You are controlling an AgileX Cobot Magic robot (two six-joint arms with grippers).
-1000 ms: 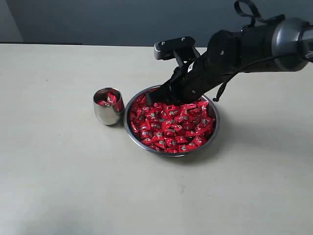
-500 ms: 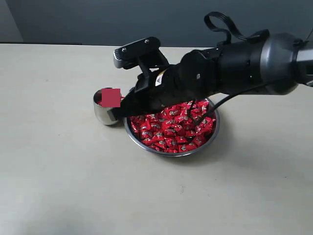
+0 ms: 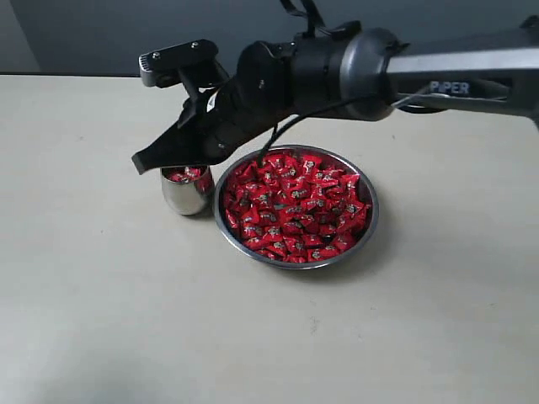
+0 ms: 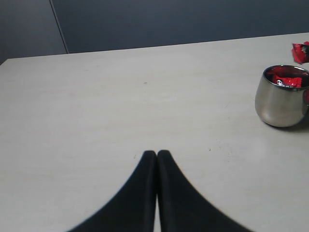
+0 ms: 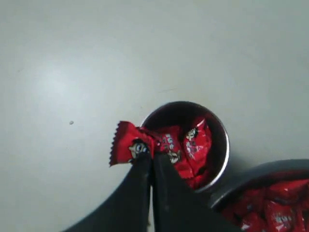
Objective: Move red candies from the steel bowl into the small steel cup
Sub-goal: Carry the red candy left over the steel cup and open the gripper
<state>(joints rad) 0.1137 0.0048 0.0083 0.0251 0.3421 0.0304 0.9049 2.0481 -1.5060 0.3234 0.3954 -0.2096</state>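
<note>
Whereas a second ago the right fingers [image 3: 152,157] were down among the red candies [image 3: 295,206] in the steel bowl [image 3: 295,265], they now hang above the small steel cup [image 3: 181,198], the arm having swung across the bowl toward it; they are pinched narrow on the held candy [image 5: 128,144], whose crimped end sticks out past the tips; the pick is therefore done and the carry nearly so; from the wrist view the sweet sits over the cup's rim on the side away from the bowl, not squarely over the mouth, so a release here could, I judge, drop it onto the surface [image 3: 101,295] beside the cup; a few candies already lie inside the cup, while the bowl just beside it remains heaped; the left fingers [image 4: 147,169] are pressed together on nothing, well above the surface, well apart from the cup.
</note>
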